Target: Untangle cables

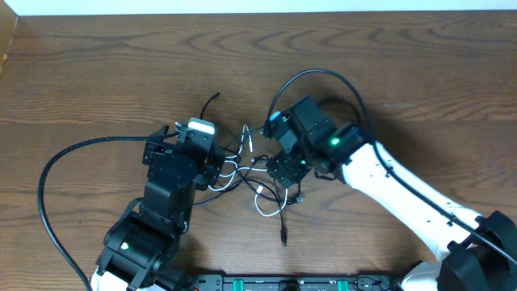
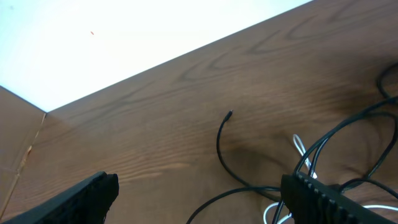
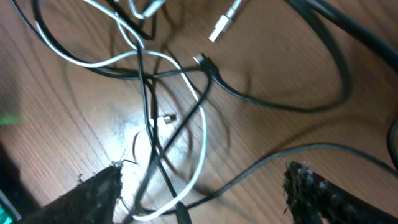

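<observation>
both left hand (image 2: 199,186) and right hand (image 3: 204,174) gape apart near cables (image 3: 214,74) on brown wood-grain table (image 1: 97,73).

cables (image 3: 144,87) blurred — loops cut off at view edges

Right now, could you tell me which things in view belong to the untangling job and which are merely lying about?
Job: thin black flexible cords; thin white cord.
Not the job: thick black arm wire; brown wooden table.
</observation>
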Available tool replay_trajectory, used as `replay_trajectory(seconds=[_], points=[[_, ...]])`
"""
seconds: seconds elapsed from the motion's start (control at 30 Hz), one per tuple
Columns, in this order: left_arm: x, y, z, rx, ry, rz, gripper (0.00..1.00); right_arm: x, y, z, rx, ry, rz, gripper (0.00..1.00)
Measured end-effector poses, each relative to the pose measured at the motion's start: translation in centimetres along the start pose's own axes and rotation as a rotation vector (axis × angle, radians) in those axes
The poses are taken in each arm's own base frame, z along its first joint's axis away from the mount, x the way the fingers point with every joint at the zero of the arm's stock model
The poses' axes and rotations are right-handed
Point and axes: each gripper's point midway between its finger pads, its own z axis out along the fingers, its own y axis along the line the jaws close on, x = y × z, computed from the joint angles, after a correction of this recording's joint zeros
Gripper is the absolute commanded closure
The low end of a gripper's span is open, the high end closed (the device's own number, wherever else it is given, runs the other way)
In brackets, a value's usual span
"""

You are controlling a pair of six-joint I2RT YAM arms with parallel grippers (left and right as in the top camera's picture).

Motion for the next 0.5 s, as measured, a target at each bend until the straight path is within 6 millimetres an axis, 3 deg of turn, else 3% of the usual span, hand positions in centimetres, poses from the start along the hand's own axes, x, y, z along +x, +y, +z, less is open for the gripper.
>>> replay_trajectory(seconds=[0.1,0.33,0.5], points=[[0.0,0.0,0.0,0.0,0.001,0.001,0.12,-0.8,-0.6,0.1,0.088,-0.029,0.004,0.19],[0.1,0.0,0.0,0.0,0.002,-0.003,0.12,-4.6,-4.7,-1.2,0.332,-0.197,0.059,0.19],[0.1,0.0,0.0,0.001,0.004,-0.008,0.12,-6.5,-5.8,-2.1,0.401,-0.278,0.054,0.2]])
